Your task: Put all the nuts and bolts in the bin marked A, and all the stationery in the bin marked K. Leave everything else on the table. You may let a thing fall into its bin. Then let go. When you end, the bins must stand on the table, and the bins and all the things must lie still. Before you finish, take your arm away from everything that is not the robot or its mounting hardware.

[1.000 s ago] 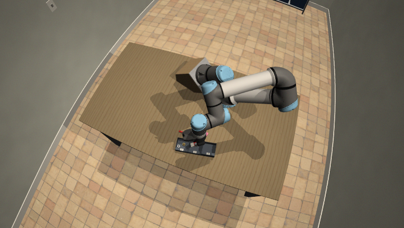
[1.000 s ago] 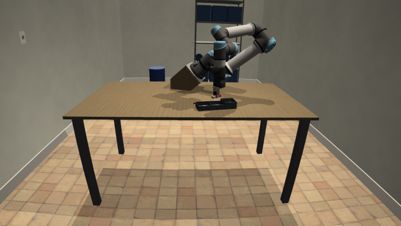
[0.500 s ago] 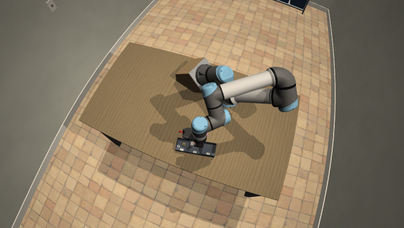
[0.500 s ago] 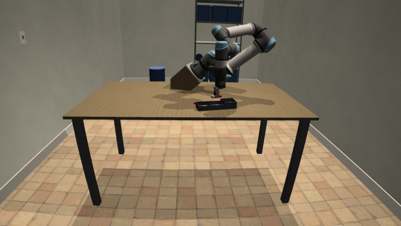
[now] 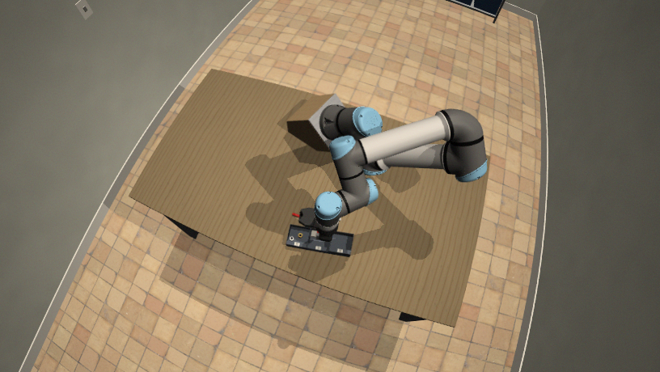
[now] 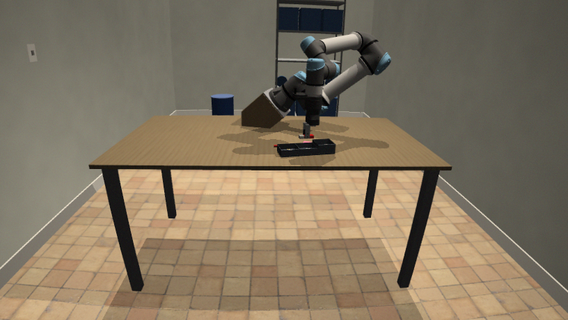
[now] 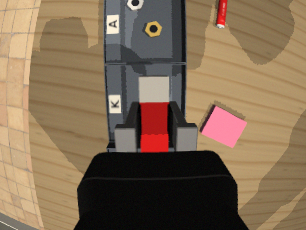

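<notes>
A dark tray of bins (image 7: 145, 55) lies near the table's front edge, also in the overhead view (image 5: 319, 240) and the front view (image 6: 306, 147). Bin A (image 7: 152, 25) holds a white nut (image 7: 136, 2) and a brass nut (image 7: 153, 29). My gripper (image 7: 154, 114) is shut on a red item with a grey end (image 7: 154, 111) and holds it above bin K (image 7: 143, 89), as the front view (image 6: 307, 132) shows. A pink square pad (image 7: 224, 126) lies on the table right of bin K. A small red cylinder (image 7: 222, 10) lies on the table beside bin A.
The tray has a third compartment, hidden under my gripper in the wrist view. The arm's wedge-shaped base (image 5: 310, 120) stands at the table's back. The table's front edge runs close to the tray (image 6: 278, 167).
</notes>
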Controlling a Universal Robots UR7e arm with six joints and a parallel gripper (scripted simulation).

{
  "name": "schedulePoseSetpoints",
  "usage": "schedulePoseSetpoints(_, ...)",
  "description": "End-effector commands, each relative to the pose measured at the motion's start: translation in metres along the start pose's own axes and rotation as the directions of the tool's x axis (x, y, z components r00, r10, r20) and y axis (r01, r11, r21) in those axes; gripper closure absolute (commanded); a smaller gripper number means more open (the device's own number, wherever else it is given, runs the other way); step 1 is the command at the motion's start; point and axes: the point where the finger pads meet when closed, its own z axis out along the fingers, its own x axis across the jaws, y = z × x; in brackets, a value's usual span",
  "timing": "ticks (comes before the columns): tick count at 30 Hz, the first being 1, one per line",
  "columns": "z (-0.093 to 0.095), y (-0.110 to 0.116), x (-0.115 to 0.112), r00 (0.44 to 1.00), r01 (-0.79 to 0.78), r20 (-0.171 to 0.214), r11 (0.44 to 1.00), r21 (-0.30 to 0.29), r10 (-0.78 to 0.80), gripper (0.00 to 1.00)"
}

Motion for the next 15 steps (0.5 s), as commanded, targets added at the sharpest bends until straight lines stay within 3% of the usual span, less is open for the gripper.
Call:
schedulePoseSetpoints(1,0.000,0.000,0.000,1.000,-0.002,0.001,1.000,0.001,0.002,0.55)
schedulePoseSetpoints(15,0.024,0.000,0.000,1.000,-0.002,0.001,1.000,0.001,0.002,0.55)
